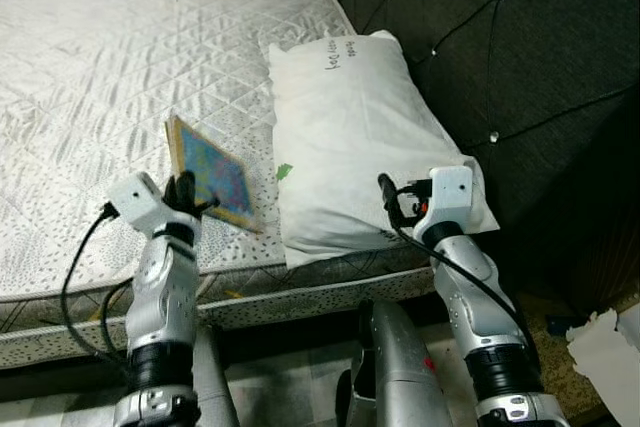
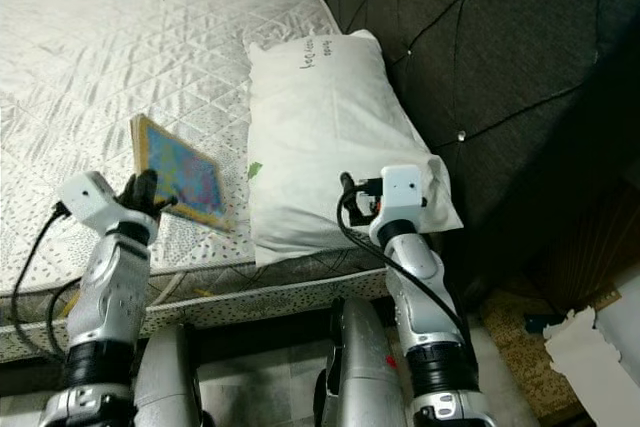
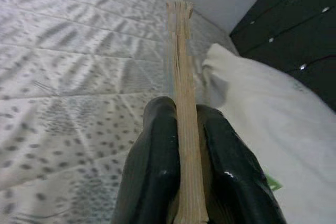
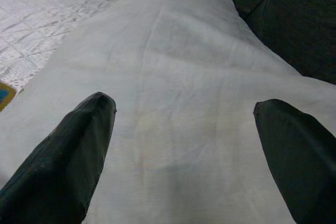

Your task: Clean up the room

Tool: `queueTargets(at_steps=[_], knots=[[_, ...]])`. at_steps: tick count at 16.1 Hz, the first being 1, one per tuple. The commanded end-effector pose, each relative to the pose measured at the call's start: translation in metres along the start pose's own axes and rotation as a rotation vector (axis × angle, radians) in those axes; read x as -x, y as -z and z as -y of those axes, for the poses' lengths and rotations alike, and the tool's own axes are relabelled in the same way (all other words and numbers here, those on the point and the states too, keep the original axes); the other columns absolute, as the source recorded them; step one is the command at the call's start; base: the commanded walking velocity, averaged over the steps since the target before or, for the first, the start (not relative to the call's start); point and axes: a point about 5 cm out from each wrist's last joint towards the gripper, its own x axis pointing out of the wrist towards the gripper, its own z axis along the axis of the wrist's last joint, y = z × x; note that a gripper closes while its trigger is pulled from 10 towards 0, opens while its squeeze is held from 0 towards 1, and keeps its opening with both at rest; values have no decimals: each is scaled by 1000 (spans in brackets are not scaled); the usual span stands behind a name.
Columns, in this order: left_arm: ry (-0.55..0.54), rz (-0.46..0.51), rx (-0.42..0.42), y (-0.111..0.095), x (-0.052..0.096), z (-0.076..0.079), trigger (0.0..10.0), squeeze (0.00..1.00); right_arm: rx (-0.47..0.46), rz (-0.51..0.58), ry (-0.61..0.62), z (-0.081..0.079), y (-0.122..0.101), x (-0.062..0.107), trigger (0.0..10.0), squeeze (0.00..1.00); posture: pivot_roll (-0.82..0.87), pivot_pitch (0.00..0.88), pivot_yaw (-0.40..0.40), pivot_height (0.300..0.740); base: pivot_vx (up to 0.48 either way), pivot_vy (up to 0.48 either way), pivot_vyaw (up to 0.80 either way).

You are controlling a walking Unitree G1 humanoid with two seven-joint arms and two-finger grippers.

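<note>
Left gripper (image 1: 190, 197) clamps book (image 1: 212, 172) by its edge, may slip; right gripper (image 4: 181, 145), fingers apart, over pillow (image 1: 350, 127).

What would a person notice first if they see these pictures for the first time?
The eye goes first to the colourful flat board, held on its edge above the quilted mattress by the left gripper, whose fingers are shut on its thin edge. Just beside it lies a big white pillow against the dark tufted headboard, and the right gripper hangs open over the pillow's near end.
</note>
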Motion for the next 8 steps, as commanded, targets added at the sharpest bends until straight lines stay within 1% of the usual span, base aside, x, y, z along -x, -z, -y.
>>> queueTargets(at_steps=[1, 3, 4, 5, 7, 8], knots=[[24, 5, 28, -3, -4, 7, 10000, 0, 6, 27, 10, 4, -8, -2, 10000, 0, -125, 11, -62, 550, 0, 0, 0], [-8, -113, 71, 18, -2, 6, 10000, 0, 16, 28, 9, 6, -9, -2, 10000, 0, -133, 7, -68, 550, 0, 0, 0], [-16, -155, 89, 24, 0, 5, 10000, 0, 18, 29, 7, 6, -10, -2, 10000, 0, -133, 7, -68, 550, 0, 0, 0], [-8, -175, 94, 28, 2, 6, 10000, 0, 21, 28, 5, 6, -10, -3, 10000, 0, -136, 6, -71, 550, 0, 0, 0], [-8, -183, 87, 30, 2, 5, 10000, 0, 23, 27, 5, 7, -10, -3, 10000, 0, -136, 6, -74, 550, 0, 0, 0], [-17, -186, 75, 31, 1, 2, 10000, 0, 23, 25, 7, 7, -10, -4, 10000, 0, -135, 6, -75, 550, 0, 0, 0]])
